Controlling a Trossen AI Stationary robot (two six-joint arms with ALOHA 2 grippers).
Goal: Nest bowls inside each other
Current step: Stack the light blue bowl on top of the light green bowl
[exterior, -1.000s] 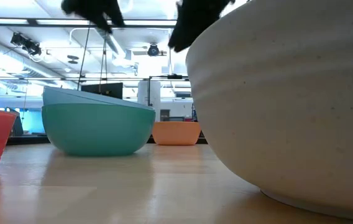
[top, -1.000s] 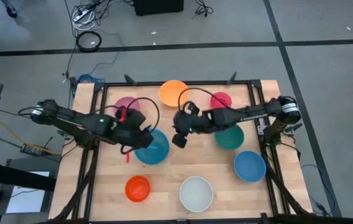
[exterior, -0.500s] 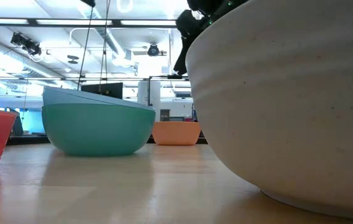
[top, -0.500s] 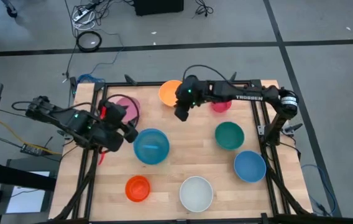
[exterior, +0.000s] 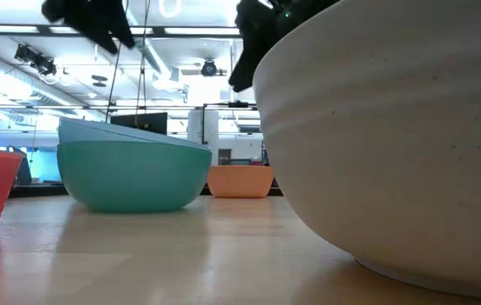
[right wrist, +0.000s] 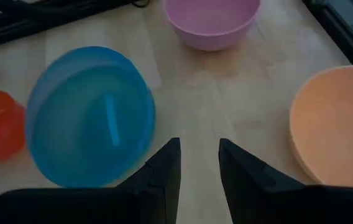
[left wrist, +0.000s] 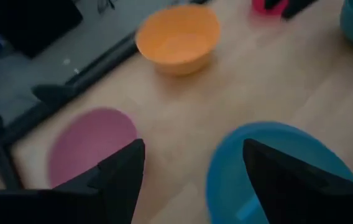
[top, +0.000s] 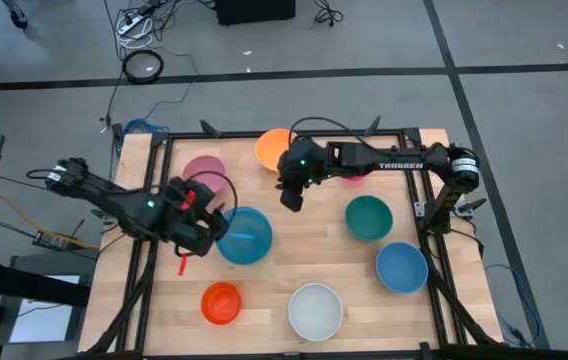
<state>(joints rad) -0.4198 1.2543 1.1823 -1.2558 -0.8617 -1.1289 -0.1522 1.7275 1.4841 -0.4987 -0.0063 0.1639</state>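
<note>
Left claw [top: 207, 232] hangs wide open and empty at the rim of the big round blue plastic bowl [top: 245, 236] mid-surface. Right claw [top: 291, 196], part-open, empty, hovers beside the orange plastic bowl [top: 276, 148]. Best approach: straddle one rim squarely, then lift level.

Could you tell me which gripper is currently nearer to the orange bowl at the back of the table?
Right. The right gripper hangs just in front of the orange bowl; the left gripper is farther off, beside the blue bowl.

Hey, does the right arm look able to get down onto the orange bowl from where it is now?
Probably yes. The right end effector hangs just beside the orange bowl, empty, fingers slightly apart, and nothing stands between them.
</note>
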